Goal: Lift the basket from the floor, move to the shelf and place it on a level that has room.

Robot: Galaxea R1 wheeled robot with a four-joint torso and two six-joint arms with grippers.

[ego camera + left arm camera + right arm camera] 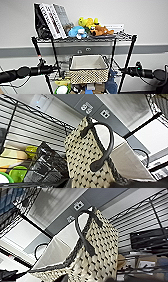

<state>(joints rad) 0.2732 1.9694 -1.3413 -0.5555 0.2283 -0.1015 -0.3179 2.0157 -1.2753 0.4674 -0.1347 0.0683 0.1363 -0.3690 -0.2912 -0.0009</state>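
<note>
Resting on the black wire rack's [125, 57] second mesh tier [113, 71], the beige woven cloth-lined basket [88, 68] sits between both arms — placed where there is room — and both my grippers are open.

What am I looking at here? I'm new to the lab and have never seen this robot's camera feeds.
The wide picture comes from a camera on the robot's head. Its two dark arms, left and right, reach in from the sides toward a woven basket on a tier of a black wire shelf. Books and plush toys sit on the top tier. The other two pictures come from cameras on each wrist, showing the basket's ends and dark handles up close. The grippers are open and do not clasp it.
</note>
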